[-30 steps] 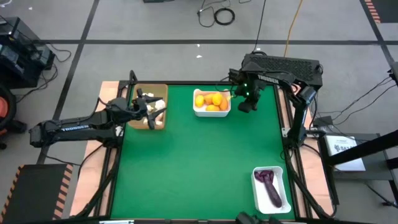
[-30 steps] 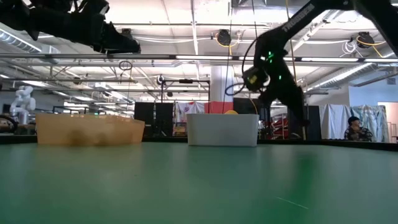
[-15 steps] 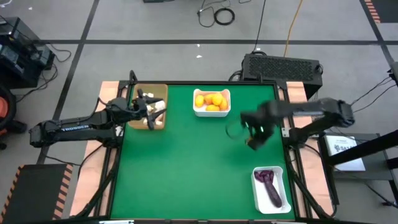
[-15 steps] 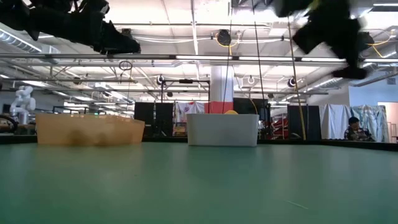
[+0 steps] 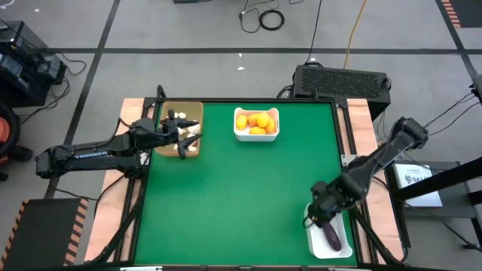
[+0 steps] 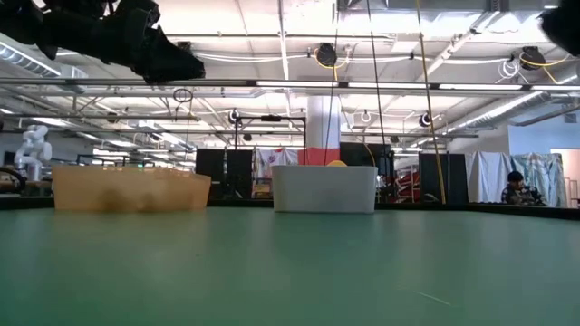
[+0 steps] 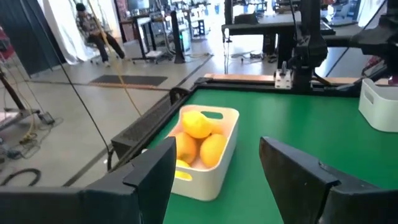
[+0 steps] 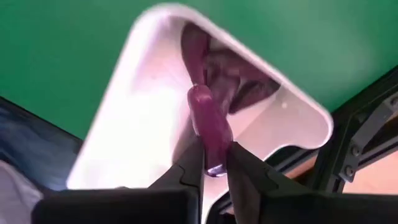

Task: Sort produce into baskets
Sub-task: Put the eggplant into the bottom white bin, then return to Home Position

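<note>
1. The right jaws [image 8: 214,167] are nearly closed and hold nothing, above the white bin [image 8: 134,134] in the lower right of the high view; dark purple pieces [image 8: 227,78] lie at that bin's far end.
2. In the high view the right jaws [image 5: 322,207] sit over the top edge of this bin [image 5: 340,245], with a long eggplant [image 5: 331,236] lying inside it.
3. The left jaws [image 7: 214,171] stand wide apart and hold nothing; in the high view they [image 5: 183,135] hover over the tan tray [image 5: 175,109] in the upper left of the desk [image 5: 241,188].
4. White garlic bulbs [image 5: 193,129] lie in the tan tray, partly hidden by the left arm.
5. A second white bin [image 5: 256,135] at the upper middle of the desk holds orange-yellow fruits [image 5: 255,120]; the left wrist view shows the same bin [image 7: 214,174] with the fruits [image 7: 198,123] piled in it.
6. In the low view the tan tray [image 6: 127,188] sits left of the white bin [image 6: 324,188].
</note>
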`<state>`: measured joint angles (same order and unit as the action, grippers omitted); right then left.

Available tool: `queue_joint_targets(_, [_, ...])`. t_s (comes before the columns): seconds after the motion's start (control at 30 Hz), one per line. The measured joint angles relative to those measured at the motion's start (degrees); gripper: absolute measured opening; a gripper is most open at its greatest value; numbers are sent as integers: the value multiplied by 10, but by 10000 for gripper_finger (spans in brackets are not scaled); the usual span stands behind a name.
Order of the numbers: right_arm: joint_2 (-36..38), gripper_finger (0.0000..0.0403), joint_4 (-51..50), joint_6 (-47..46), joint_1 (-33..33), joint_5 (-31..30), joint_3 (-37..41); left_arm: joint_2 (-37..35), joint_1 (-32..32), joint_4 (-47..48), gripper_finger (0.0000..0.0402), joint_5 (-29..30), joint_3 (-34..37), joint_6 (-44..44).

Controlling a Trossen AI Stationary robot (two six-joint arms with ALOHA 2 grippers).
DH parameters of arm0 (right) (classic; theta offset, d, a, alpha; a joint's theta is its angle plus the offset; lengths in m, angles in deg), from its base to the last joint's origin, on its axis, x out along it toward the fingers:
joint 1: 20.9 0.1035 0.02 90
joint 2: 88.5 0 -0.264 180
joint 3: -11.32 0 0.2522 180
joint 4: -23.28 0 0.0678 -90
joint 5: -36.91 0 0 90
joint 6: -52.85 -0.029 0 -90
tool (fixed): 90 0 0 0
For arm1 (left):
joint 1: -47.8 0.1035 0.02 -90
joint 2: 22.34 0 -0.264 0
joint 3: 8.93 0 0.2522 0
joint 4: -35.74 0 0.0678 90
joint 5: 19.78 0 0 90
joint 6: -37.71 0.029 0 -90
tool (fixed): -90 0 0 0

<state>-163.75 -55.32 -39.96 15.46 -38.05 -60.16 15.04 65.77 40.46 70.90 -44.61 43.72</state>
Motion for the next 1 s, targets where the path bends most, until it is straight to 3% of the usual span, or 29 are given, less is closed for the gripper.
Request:
queue_joint_targets(0.47, [-14, 171, 5, -10, 28, 3, 2, 0, 0, 5, 239, -2, 0, -12])
queue_joint_targets(0.7, [16, 188, 5, 53, 21, -3, 2, 0, 0, 5, 239, -2, 0, -12])
queue_joint_targets(0.8, [32, 181, 5, 102, 14, -65, 2, -1, 0, -5, 239, -1, 0, -12])
queue_joint_targets(1.0, [74, 156, 92, 297, 7, -317, 2, -20, -1, -36, 239, 4, 0, -35])
